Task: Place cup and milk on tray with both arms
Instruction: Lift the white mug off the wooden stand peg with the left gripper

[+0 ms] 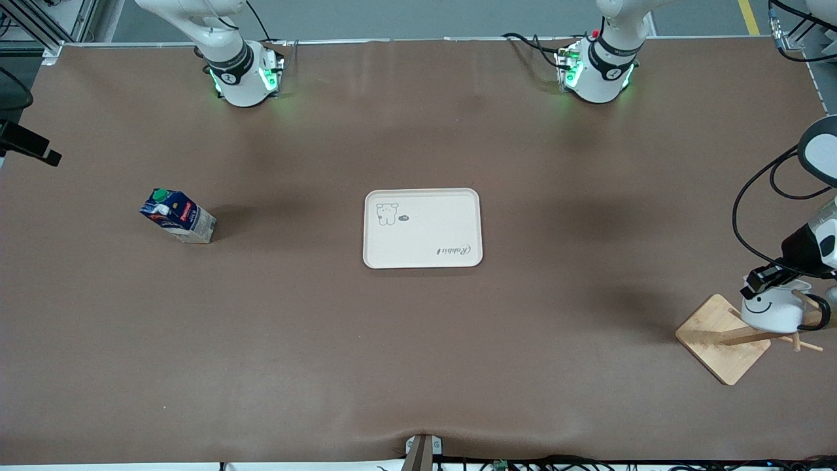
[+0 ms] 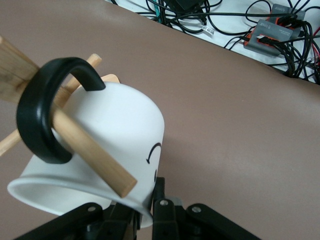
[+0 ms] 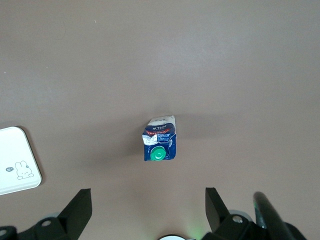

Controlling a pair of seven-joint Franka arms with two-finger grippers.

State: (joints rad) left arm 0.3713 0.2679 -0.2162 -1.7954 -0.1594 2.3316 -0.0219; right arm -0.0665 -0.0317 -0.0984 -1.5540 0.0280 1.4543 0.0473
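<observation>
Brown table [image 1: 418,360]: milk [image 1: 178,215], tray [image 1: 422,228], rack [image 1: 722,338].

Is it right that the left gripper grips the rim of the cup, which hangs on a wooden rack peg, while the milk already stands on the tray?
Not quite. The milk is not on the tray; the front view shows it standing on the table toward the right arm's end. The rest holds: the left gripper grips the rim of the cup, which hangs on a wooden rack peg.

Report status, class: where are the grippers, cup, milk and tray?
Left gripper shut on cup, its handle hooked on rack peg. Right gripper open, high over milk. Tray bare at table centre.
</observation>
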